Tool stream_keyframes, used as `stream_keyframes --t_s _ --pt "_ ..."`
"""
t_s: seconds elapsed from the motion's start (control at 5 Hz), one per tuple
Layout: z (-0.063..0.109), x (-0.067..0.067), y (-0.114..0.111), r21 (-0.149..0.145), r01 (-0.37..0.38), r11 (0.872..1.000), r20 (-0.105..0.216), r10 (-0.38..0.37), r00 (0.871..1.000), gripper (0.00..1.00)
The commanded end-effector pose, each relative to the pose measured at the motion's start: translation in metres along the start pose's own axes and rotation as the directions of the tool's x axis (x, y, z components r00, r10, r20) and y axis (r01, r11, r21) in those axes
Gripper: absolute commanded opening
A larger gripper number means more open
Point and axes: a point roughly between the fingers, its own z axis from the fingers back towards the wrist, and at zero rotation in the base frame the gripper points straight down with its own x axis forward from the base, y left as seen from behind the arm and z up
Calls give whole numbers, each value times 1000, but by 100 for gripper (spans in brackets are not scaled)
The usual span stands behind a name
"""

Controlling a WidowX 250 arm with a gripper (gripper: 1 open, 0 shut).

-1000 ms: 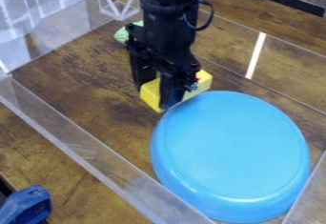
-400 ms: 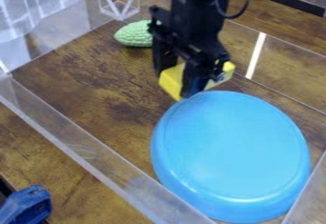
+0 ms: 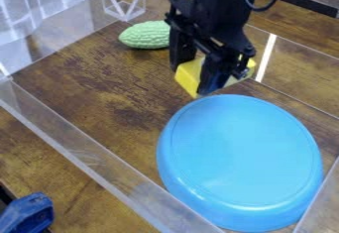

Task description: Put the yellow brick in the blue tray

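Observation:
My gripper [image 3: 212, 70] points straight down and is shut on the yellow brick [image 3: 193, 77], which hangs above the wooden table just past the far rim of the blue tray [image 3: 241, 159]. The black fingers [image 3: 221, 63] cover most of the brick, so only its left end and a bit of its right side show. The tray is a wide, shallow light-blue dish lying in the near right part of the bin, with nothing in it.
A green bumpy oval object [image 3: 146, 36] lies on the table behind and left of the gripper. Clear plastic bin walls [image 3: 66, 128] run along the near left side and the back. A blue thing [image 3: 24, 217] sits outside the bin at the bottom left.
The gripper has carried the yellow brick up and to the right, away from the tray's far rim. It stays shut on the brick.

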Motion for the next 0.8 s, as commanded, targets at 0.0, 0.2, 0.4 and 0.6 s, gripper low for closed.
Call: stream_keyframes --t_s 0.0,0.2,0.4,0.6 --pt "21 10 -5 15 21 1000 60 -22 998 0" --pt "24 10 -7 25 29 999 54 -31 998 0" --pt "28 10 -10 35 35 999 48 -36 998 0" --pt "31 10 -16 44 31 999 43 -33 999 0"
